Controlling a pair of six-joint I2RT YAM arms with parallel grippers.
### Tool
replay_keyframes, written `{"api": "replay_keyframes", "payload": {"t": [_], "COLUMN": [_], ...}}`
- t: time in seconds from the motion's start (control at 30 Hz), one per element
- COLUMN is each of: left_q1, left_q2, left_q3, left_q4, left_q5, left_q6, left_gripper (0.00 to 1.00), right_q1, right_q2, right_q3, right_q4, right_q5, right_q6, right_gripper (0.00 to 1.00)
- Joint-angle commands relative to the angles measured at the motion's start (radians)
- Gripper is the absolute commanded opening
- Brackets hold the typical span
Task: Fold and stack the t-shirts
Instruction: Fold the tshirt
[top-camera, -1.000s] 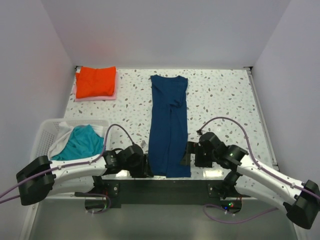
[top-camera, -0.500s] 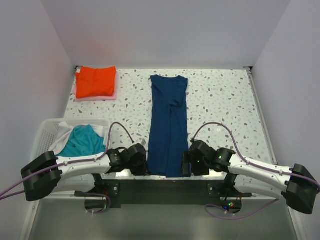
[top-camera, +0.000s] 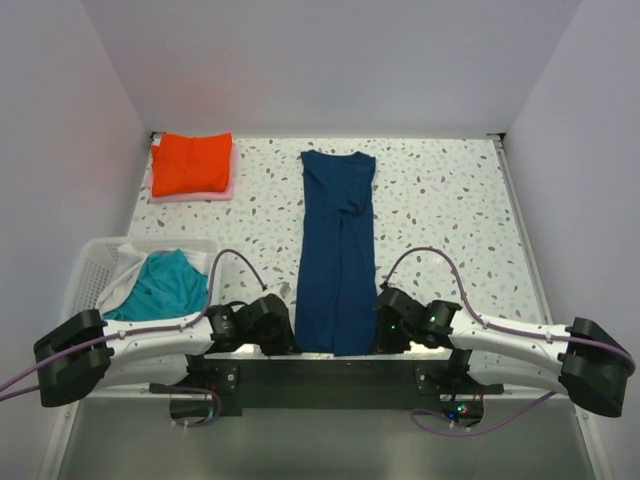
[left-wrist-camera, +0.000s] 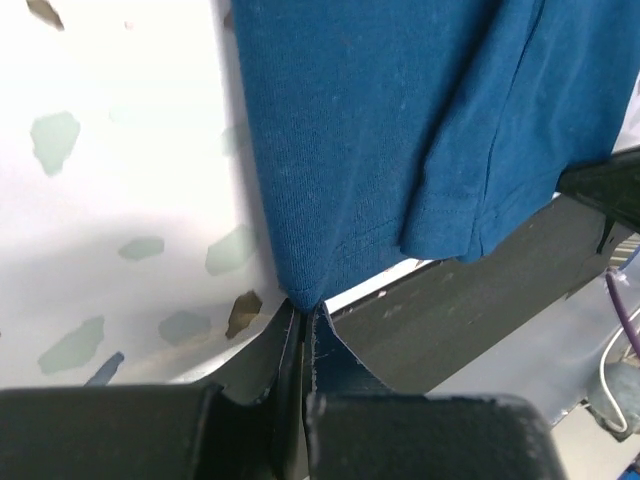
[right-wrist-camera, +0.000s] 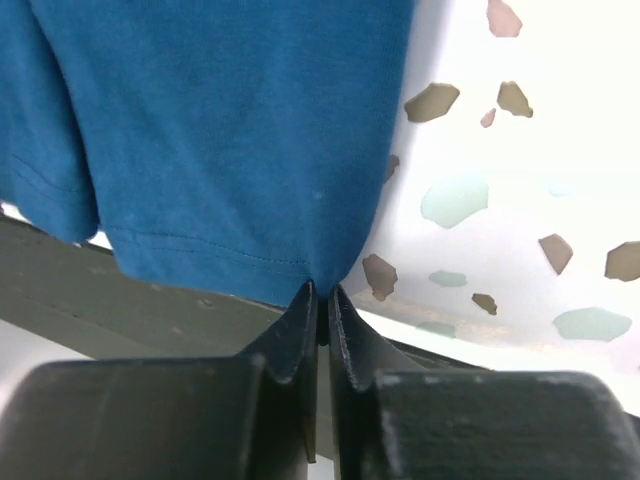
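Left fingers (left-wrist-camera: 272, 362) and right fingers (right-wrist-camera: 292, 338) are each pinched tight, low and angled inward

The blue tee (left-wrist-camera: 400, 120) is soft, matt knit cloth, its hem stitched. My jaws look like matt black plastic, though this close I can't be sure. The counter (left-wrist-camera: 110, 180) is smooth, slightly glossy, speckled; the basket (top-camera: 88, 272), lower left, white plastic.

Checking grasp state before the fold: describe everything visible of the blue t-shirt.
The blue t-shirt is plain dark-blue knit cloth, folded lengthwise into a long narrow strip, no print showing. It lies flat midway across the table, neckline far, stitched hem at the near edge, slightly overhanging. The left hand pinches its near left corner, the right hand its near right corner.
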Motion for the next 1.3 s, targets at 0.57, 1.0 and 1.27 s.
{"api": "replay_keyframes", "payload": {"t": [0.57, 1.0, 1.27], "left_q1": [-0.19, -0.147, 0.08], "left_q2": [-0.105, -0.07, 0.026], "left_q3": [0.039, 0.381, 0.518], "left_q4": [-0.147, -0.307, -0.176], "left_q5": [-0.142, -0.397, -0.267], "left_q6": [-0.146, 0.052, 0.291], "left_gripper": [0.0, 0.0, 0.0], "right_q1": [0.149, 0.1, -0.147], "right_q2": [-0.137, -0.095, -0.037], "right_q3": [0.064, 0.345, 0.455], "right_q4": [-0.167, -0.261, -0.1], "right_q5": [0.112, 0.381, 0.27], "right_q6": [0.099, -0.059, -0.264], "right_gripper": [0.0, 0.0, 0.0]}}
